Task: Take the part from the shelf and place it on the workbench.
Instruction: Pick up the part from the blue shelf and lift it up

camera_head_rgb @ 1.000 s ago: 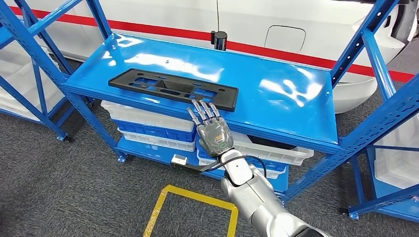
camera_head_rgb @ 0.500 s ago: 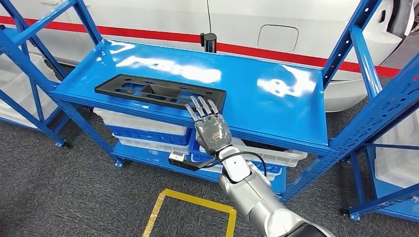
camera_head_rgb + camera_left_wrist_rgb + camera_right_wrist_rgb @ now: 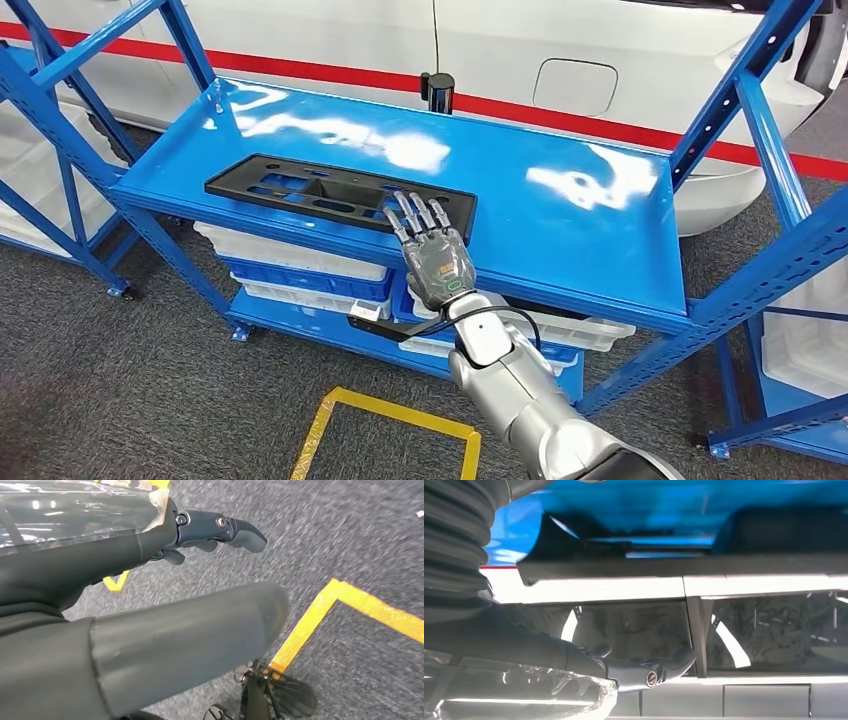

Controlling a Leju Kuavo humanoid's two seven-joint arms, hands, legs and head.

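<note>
the right hand [image 3: 436, 258], fingers spread and holding nothing, is reaching over the near right end of the black part [image 3: 338, 193], which is lying lengthwise along the shelf [image 3: 560, 215] edge.

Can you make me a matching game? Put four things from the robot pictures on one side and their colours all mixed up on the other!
Things:
1. flat part on the shelf
2. shelf top
3. floor tape
4. stripe on the car

Colours:
A. yellow
B. black
C. red
D. blue

Pairs: 1-B, 2-D, 3-A, 4-C

The right hand reaches over the near edge of the shelf, fingers spread above the right end of the black part.
</note>
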